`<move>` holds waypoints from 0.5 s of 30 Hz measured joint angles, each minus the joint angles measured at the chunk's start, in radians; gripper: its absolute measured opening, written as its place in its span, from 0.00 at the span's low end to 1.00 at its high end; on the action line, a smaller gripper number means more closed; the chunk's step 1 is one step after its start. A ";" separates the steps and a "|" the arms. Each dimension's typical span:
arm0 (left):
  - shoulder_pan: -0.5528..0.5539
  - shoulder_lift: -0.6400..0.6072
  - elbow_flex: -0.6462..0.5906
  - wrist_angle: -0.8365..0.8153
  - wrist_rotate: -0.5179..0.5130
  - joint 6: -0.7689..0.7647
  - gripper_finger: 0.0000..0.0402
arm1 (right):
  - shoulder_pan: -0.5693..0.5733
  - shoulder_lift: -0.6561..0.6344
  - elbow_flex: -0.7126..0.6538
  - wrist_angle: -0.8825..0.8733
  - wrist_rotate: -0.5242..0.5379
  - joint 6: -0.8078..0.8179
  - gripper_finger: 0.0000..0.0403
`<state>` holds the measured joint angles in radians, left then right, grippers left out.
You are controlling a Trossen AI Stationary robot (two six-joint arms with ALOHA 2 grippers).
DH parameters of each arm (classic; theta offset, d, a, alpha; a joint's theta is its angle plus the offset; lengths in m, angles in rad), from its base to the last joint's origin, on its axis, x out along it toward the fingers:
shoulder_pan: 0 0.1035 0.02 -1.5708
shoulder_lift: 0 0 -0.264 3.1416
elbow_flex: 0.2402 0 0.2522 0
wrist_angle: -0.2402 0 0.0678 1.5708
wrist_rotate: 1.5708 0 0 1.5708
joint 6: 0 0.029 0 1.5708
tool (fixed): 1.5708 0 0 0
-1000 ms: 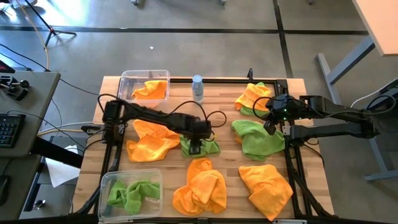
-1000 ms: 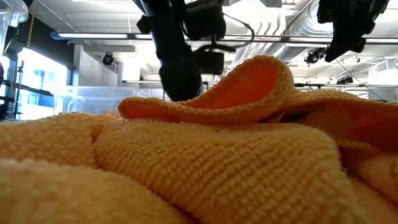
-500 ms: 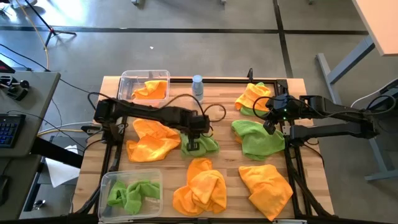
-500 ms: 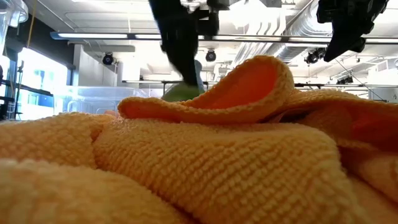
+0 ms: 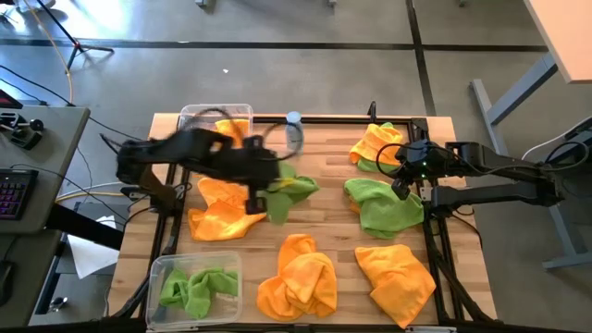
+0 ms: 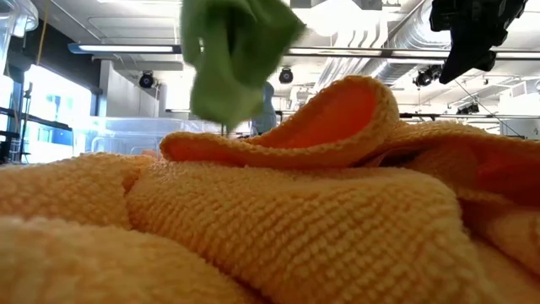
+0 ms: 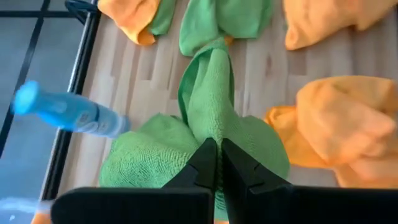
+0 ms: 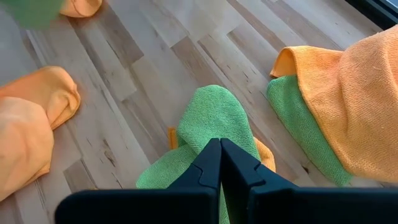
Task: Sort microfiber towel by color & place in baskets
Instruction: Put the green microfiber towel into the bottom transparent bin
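My left gripper (image 7: 217, 146) is raised over the middle of the table (image 5: 333, 157), shut on a lime green microfiber towel (image 5: 292, 189) that also shows high up in the low view (image 6: 232, 59). My right gripper (image 8: 219, 149) is shut and hovers at the right over another green towel (image 5: 384, 205), touching nothing. One clear basket (image 5: 190, 116) at the far left holds an orange towel (image 5: 227, 132). The other basket (image 5: 157, 268) at the near left holds green towels (image 5: 194, 289). Loose orange towels (image 5: 225, 208) (image 5: 298, 279) (image 5: 396, 276) lie crumpled on the wood. My left gripper pinches a bunched fold (image 7: 210, 132) of the green towel between its two shut fingers. The fingers slant downward from the table's left side. The towel hangs slack in several layers below and ahead of the fingers, clear of the table.
A small clear water bottle (image 5: 294, 128) with a blue cap stands at the far edge, just beyond the hanging towel. An orange towel lying over a green one (image 5: 377, 143) sits at the far right. A black frame (image 5: 432, 250) runs along the table's edges.
My left gripper has shut on the green towel in the middle of the table. It has then risen quickly and drawn back toward the table's left. The towel has come up off the wood and now hangs from the fingers.
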<state>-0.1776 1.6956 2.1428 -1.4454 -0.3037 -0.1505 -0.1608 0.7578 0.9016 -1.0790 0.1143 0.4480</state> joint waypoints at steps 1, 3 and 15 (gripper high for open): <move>-0.018 -0.012 0.028 -0.035 -0.006 -0.016 0.00 | 0.000 0.000 0.000 0.000 0.000 0.000 0.00; -0.055 -0.037 0.074 -0.102 -0.018 -0.069 0.00 | 0.000 0.000 0.000 0.000 0.000 0.003 0.00; -0.341 -0.118 0.096 -0.126 -0.011 -0.310 0.00 | 0.000 0.000 0.000 0.041 0.025 0.094 0.00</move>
<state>-0.5189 1.5777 2.2391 -1.5719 -0.3145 -0.4610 -0.1610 0.7582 0.9016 -1.0380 0.1390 0.5417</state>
